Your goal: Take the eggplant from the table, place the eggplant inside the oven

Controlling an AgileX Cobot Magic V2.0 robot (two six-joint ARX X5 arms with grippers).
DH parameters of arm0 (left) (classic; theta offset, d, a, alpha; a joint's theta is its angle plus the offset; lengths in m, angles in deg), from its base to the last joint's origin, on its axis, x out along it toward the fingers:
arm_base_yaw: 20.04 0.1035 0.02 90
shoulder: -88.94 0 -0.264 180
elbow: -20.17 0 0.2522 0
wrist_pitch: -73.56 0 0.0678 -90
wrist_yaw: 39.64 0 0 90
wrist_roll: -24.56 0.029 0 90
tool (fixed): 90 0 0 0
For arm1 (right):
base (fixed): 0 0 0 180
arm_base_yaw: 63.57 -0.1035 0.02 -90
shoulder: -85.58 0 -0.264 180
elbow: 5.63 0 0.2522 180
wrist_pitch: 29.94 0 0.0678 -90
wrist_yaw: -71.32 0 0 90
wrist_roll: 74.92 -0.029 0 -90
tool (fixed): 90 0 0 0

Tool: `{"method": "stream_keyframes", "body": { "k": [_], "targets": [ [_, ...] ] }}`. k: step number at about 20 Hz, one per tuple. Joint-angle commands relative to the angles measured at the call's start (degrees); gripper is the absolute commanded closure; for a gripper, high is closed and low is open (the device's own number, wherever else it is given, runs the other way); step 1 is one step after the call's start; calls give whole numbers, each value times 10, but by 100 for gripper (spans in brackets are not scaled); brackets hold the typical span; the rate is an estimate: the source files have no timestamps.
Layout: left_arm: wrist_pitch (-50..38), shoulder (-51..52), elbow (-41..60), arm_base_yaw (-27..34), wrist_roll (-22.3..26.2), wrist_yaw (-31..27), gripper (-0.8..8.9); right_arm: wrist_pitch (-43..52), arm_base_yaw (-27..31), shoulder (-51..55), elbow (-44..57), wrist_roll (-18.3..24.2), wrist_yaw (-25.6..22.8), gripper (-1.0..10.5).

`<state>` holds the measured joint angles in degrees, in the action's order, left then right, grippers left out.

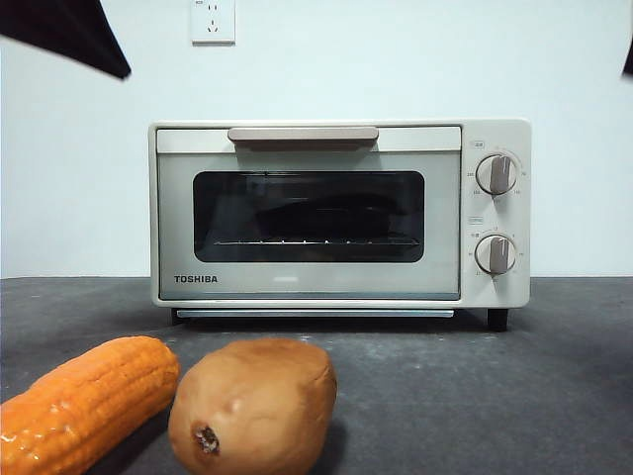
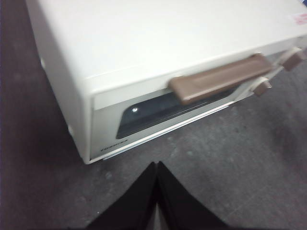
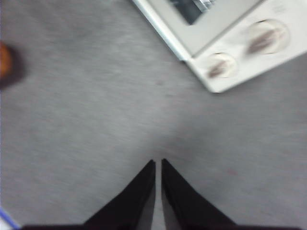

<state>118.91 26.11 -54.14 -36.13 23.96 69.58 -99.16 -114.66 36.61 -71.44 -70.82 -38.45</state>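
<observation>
- Left wrist view: one left gripper (image 2: 157, 165), its two black jaws pressed tip to tip and holding nothing, hangs over bare table just off the oven's front corner on the side away from the knobs.
- Right wrist view: one right gripper (image 3: 158, 163), jaws drawn together with only a thin slit between them and nothing held, hangs over open table, with the oven's knob corner off at its 1 o'clock.
- Count in the front view: one oven (image 1: 297, 287), one bar handle (image 1: 303, 136), two knobs (image 1: 496, 174), one eggplant, one corn cob, one potato.
- One eggplant (image 1: 326, 213) shows as a long dark shape on the wire rack behind the oven's shut glass door, apart from both grippers.
- One corn cob (image 1: 79, 401) lies at the oven's 7 o'clock, with one potato (image 1: 252, 406) just beside it at about 6 o'clock; both are nearer the camera than the oven.
- Dark grey, speckled table (image 1: 475, 396) carries everything.
- Behind it stands a plain white wall (image 1: 396, 59) with one socket (image 1: 213, 20) at the oven's 11 o'clock.
- Black arm tips sit in both top corners.
</observation>
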Motion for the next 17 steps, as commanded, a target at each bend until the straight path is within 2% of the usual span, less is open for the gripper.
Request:
{"method": "stream_keyframes", "body": {
  "k": [1, 3, 5, 8, 11, 13, 14, 17],
  "targets": [
    [-18, 27, 27, -17, -4, -31, 809, 55, 43, 3, 20, 9, 82, 943],
    [-45, 64, 72, -32, -21, -54, 809, 133, 90, 9, 51, -1, 148, 943],
    [-83, 110, 136, -43, -41, -79, 809, 234, 137, 24, 97, -43, 174, 943],
    [-152, 181, 239, -54, -78, -115, 809, 365, 186, 69, 183, -95, 172, 943],
    [-214, 254, 331, -62, -105, -162, 809, 448, 203, 134, 271, -115, 154, 943],
    [-225, 293, 370, -65, -127, -169, 809, 460, 203, 167, 309, -116, 109, 943],
    [-202, 303, 373, -65, -144, -167, 810, 458, 203, 174, 316, -116, 100, 943],
    [-183, 306, 372, -65, -147, -167, 810, 460, 203, 182, 316, -115, 85, 943]
  ]
}}
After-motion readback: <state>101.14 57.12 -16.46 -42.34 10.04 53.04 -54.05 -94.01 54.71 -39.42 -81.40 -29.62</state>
